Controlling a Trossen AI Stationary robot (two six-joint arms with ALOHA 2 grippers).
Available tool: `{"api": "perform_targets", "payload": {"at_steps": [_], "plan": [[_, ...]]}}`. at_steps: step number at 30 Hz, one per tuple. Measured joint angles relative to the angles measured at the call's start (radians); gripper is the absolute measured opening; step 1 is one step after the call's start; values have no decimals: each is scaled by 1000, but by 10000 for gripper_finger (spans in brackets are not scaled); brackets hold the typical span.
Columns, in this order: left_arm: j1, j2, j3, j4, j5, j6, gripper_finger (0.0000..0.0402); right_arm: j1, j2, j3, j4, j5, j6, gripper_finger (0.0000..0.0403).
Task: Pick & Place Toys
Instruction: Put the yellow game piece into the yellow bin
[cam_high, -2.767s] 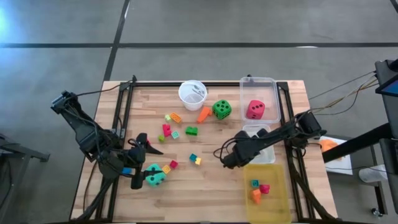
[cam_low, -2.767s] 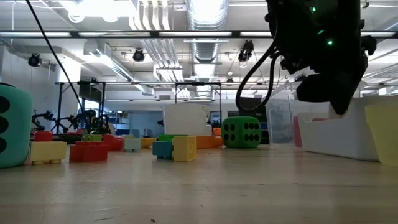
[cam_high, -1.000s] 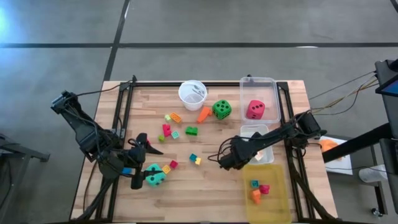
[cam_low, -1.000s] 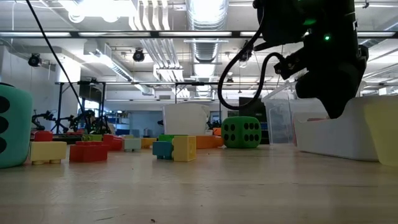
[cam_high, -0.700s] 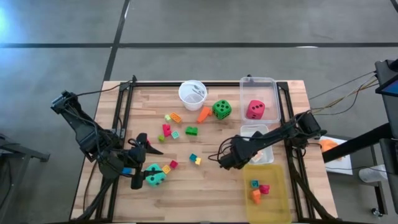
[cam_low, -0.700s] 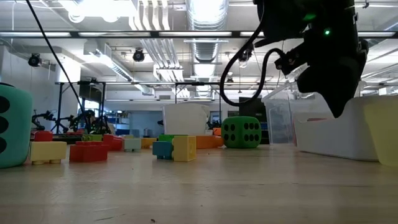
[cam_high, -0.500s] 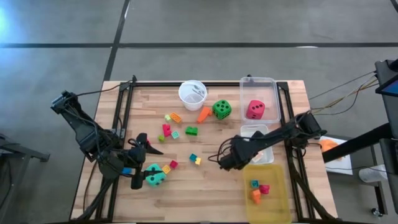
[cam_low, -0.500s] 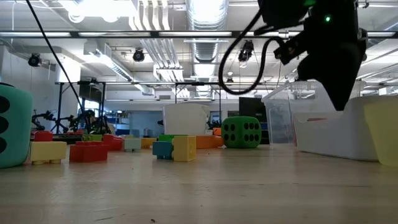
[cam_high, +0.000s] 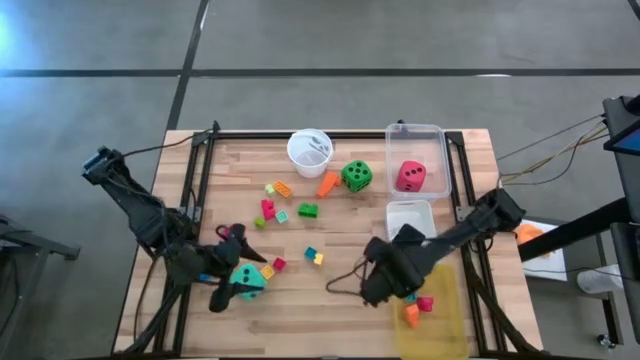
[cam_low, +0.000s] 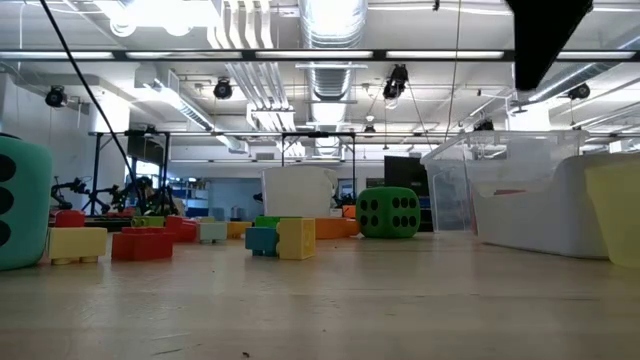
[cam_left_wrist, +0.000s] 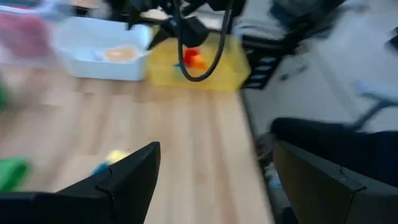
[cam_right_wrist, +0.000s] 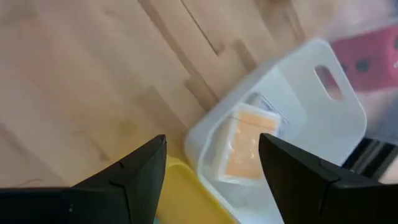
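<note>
The teal die (cam_high: 250, 282) sits on the table at the near left and shows at the low view's left edge (cam_low: 20, 205). My left gripper (cam_high: 236, 266) is open and empty just above and left of it (cam_left_wrist: 217, 149). The green die (cam_high: 356, 176) stands mid-table. The red-pink die (cam_high: 410, 176) lies in the clear bin (cam_high: 440, 150). Small blocks (cam_high: 272, 208) are scattered over the middle of the table. My right gripper (cam_high: 378, 288) is open and empty at the yellow bin's left rim (cam_right_wrist: 211, 144). A tan tile (cam_right_wrist: 244, 148) lies in the white bin (cam_high: 412, 212).
The white cup (cam_high: 309, 152) stands at the far middle. The yellow bin (cam_high: 445, 335) at the near right holds an orange block (cam_high: 411, 314) and a pink block (cam_high: 426, 303). A dark part of the right arm (cam_low: 545, 35) hangs at the low view's top right.
My right gripper has gone toward the table's near edge and up, from beside the white bin to the yellow bin's left rim, rising almost out of the low view. My left gripper has shifted slightly toward the table's near edge, over the teal die.
</note>
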Motion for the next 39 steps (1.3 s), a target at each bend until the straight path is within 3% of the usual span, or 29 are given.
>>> {"api": "perform_targets", "payload": {"at_steps": [4, 9, 13, 16, 20, 27, 33, 39], "plan": [[80, 0, -83, 148, 159, -1, 314, 89, 0, 9, 42, 83, 35, 250], [147, 0, -148, 268, 170, -98, 314, 171, 0, -23, 248, 223, -46, 250], [205, 0, -162, 264, 174, -230, 314, 203, 0, -57, 345, 303, -81, 250], [241, 0, -160, 261, 245, -305, 314, 208, 0, -70, 366, 352, -84, 250], [245, -1, -141, 266, 309, -199, 314, 166, 2, -88, 448, 356, -114, 250], [223, -28, -144, 195, 314, -101, 314, 44, 2, -156, 803, 313, -327, 250], [157, -40, -144, 148, 201, -86, 314, -55, 3, -233, 940, 296, -396, 250], [123, -45, -144, 115, 176, -22, 314, -131, 4, -318, 1090, 205, -519, 250]]}}
